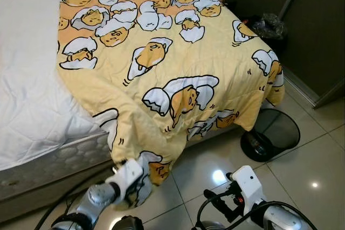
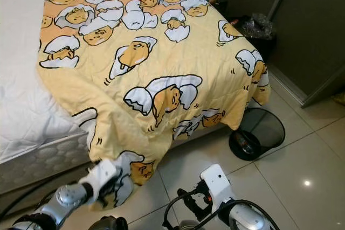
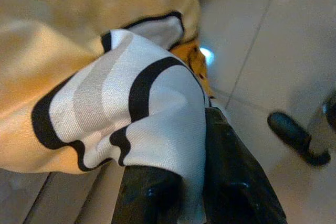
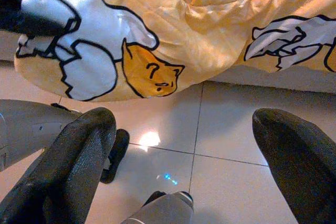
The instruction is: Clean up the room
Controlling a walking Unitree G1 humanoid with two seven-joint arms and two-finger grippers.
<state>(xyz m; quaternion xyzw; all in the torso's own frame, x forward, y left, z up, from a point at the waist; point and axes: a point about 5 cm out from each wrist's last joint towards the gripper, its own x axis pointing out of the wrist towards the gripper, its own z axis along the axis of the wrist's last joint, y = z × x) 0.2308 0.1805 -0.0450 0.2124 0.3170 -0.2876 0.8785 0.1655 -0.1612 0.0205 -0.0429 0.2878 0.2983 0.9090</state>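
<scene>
left gripper pinches the yellow blanket corner hanging off the bed — right gripper gapes wide, empty. a hard pull could slip the fabric free — thin pinch.

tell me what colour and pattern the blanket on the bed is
Yellow-orange blanket printed with cartoon eggs in white shells, clearest in the left eye view.

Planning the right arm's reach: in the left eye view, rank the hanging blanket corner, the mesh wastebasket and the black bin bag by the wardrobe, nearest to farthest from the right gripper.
From the right gripper:
1. Hanging blanket corner, just to its left, held by the left gripper.
2. Mesh wastebasket, standing upright, ahead to its right.
3. Black bin bag, far right, by the wardrobe.
</scene>
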